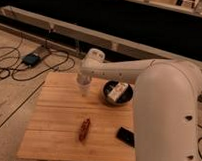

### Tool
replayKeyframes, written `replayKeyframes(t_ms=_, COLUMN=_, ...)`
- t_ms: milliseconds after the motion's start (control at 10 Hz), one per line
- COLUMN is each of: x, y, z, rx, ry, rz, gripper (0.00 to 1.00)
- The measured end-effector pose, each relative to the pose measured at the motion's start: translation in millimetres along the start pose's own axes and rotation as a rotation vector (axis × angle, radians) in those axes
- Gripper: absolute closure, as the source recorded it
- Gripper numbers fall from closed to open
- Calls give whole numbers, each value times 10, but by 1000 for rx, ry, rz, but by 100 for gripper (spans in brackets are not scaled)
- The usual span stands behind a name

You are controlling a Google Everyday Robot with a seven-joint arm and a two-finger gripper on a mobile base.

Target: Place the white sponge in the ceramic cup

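Behind the square pale wooden counter (pixel 58 118) run dark rails and a floor strewn with black cables. The robot's white hand (pixel 84 89) hangs at the far side of the counter, pointing down at a slant; whether it is spread or pressed together I cannot tell, and the small pale ceramic cup and the off-white sponge are both hidden, presumably right under it. Just to the hand's right sits a wide dark round bowl (pixel 106 97) holding a white-and-tan boxy item (pixel 117 90). Nearer the camera lie a reddish-brown elongated snack (pixel 85 129) and a flat black rectangular object (pixel 125 135). The sponge should be light and squashy, best pinched across its short sides; the cup looks tippable and breakable.
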Motion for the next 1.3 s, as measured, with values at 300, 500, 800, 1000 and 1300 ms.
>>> replayKeyframes(t_ms=300, x=22, y=45, z=-20, rx=-3, ry=28, rz=10, gripper=22)
replayKeyframes(t_ms=500, x=-11, y=65, z=-21, rx=-5, ry=32, rz=10, gripper=20)
replayKeyframes(t_ms=800, x=-63, y=94, z=-17, rx=-7, ry=34, rz=12, gripper=20)
replayKeyframes(t_ms=1000, x=-94, y=91, z=-22, rx=-5, ry=34, rz=12, gripper=20)
replayKeyframes(t_ms=1300, x=-122, y=74, z=-62, rx=3, ry=35, rz=16, gripper=20)
